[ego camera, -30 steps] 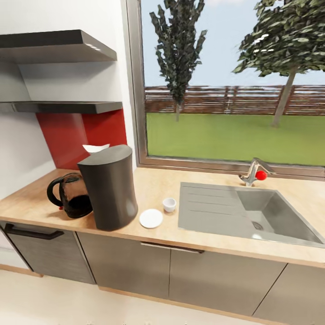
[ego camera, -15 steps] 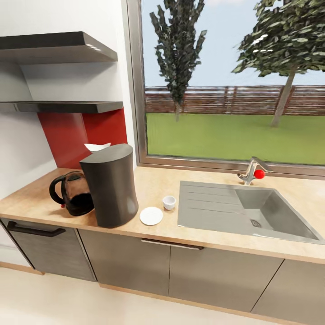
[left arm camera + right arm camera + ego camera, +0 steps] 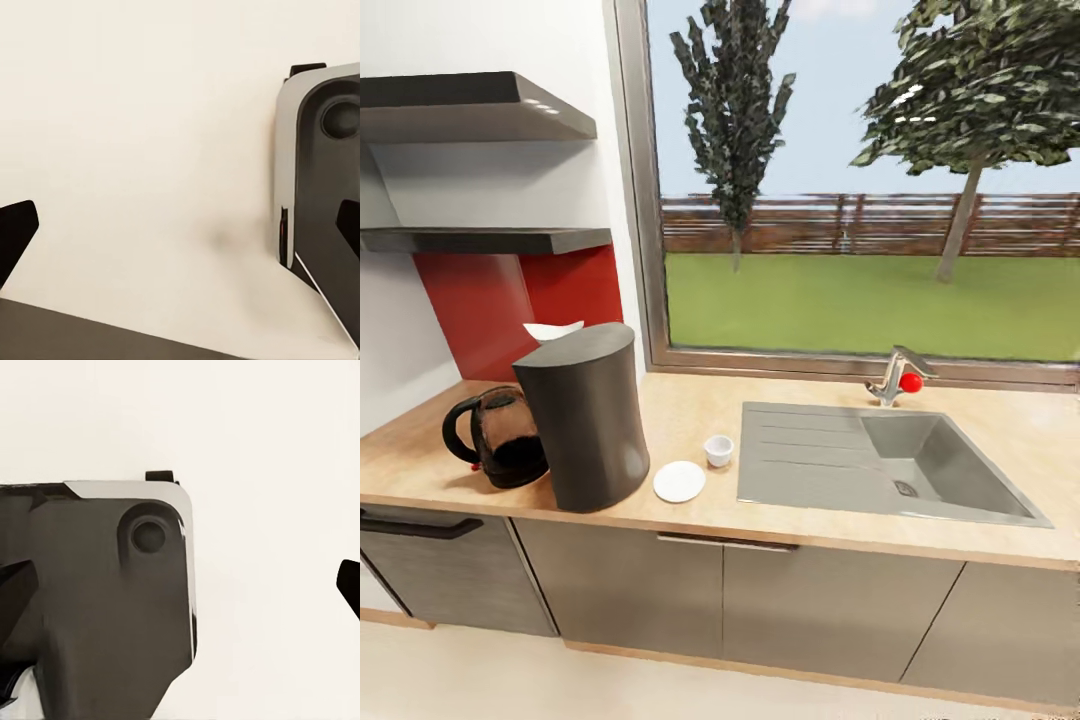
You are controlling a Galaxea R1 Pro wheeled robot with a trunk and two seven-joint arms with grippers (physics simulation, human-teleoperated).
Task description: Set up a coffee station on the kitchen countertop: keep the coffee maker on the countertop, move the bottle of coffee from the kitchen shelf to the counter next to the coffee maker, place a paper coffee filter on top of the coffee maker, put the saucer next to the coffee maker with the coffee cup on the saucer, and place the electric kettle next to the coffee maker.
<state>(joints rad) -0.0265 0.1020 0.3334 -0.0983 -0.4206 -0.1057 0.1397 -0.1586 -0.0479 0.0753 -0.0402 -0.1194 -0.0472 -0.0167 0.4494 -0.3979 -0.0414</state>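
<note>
In the head view a tall dark grey coffee maker point(image 3: 585, 415) stands on the wooden countertop point(image 3: 690, 400). A black electric kettle point(image 3: 500, 437) touches its left side. Just behind the coffee maker's top edge peeks a white paper coffee filter point(image 3: 553, 329). Right of the coffee maker lies a white saucer point(image 3: 679, 481), and a small white coffee cup point(image 3: 718, 450) stands on the counter beside it, not on it. My left gripper point(image 3: 180, 232) and right gripper point(image 3: 180, 592) are both open, fingertips far apart, pointing down at pale floor.
A grey sink point(image 3: 880, 470) with a red-knobbed faucet point(image 3: 895, 378) takes up the counter's right half. Two dark wall shelves point(image 3: 480, 238) hang at the upper left, their top faces hidden from this angle. Part of my own base point(image 3: 97, 592) shows under the wrists.
The whole head picture has shifted, so the camera moved; the counter items keep their places relative to each other.
</note>
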